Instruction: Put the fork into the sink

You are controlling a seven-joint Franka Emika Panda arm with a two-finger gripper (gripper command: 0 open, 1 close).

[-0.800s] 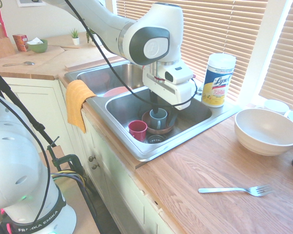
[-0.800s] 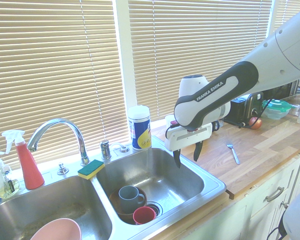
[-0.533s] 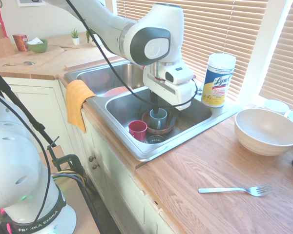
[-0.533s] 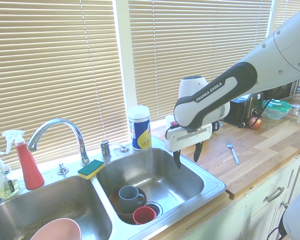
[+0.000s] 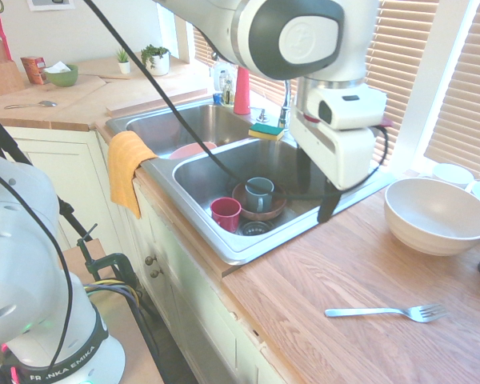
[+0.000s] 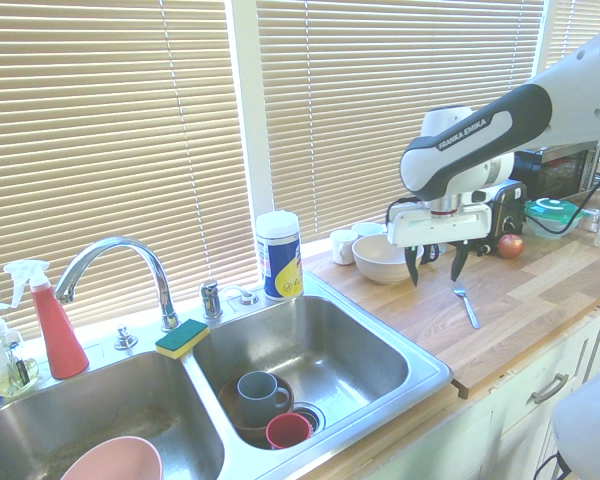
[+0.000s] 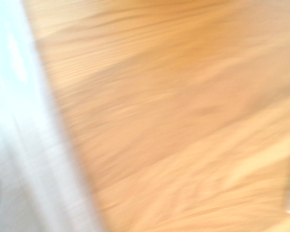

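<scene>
The fork [image 5: 384, 312] [image 6: 466, 305] lies flat on the wooden counter to one side of the sink, tines pointing away from it. The double-basin steel sink [image 5: 242, 251] [image 6: 426, 368] is set into the counter. My gripper [image 5: 314, 206] [image 6: 435, 280] hangs open and empty above the counter, just past the sink's rim, between the sink and the fork. It stands well above the fork and touches nothing. The wrist view is blurred and shows wood grain with the sink rim [image 7: 19, 145] along one side.
A big white bowl [image 5: 436, 216] [image 6: 380, 258] stands on the counter behind the fork, small white cups beside it. The near basin holds a grey mug [image 5: 259, 193], a brown bowl and a red cup [image 5: 225, 213]. A wipes canister [image 6: 278, 255] stands at the sink's back rim.
The gripper has swung out from over the sink basin to above the counter, towards the fork, still open and empty. The fork has not moved.
</scene>
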